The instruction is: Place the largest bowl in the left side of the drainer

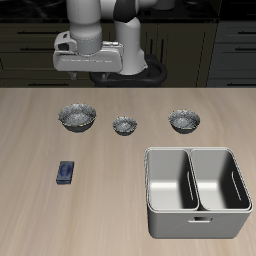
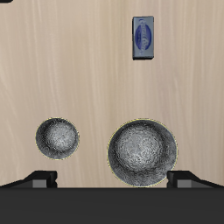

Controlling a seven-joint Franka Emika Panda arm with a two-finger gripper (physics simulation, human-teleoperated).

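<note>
Three grey speckled bowls stand in a row across the middle of the table. The largest bowl point(image 1: 76, 117) is at one end of the row; in the wrist view point(image 2: 143, 153) it shows its dark mottled inside. My gripper point(image 1: 97, 75) hangs high above and slightly behind it, open and empty. In the wrist view my gripper point(image 2: 112, 179) has its fingertips point(image 2: 39, 179) spread wide, with the bowl between and below them. The drainer point(image 1: 150, 190), a grey tub with two deep compartments, stands near the table's front edge, away from the largest bowl.
The smallest bowl point(image 1: 124, 124) point(image 2: 57, 138) stands in the middle of the row. The medium bowl point(image 1: 184, 121) stands at the other end, behind the drainer. A small blue rectangular object point(image 1: 66, 172) point(image 2: 144, 38) lies nearer the front edge, in front of the largest bowl.
</note>
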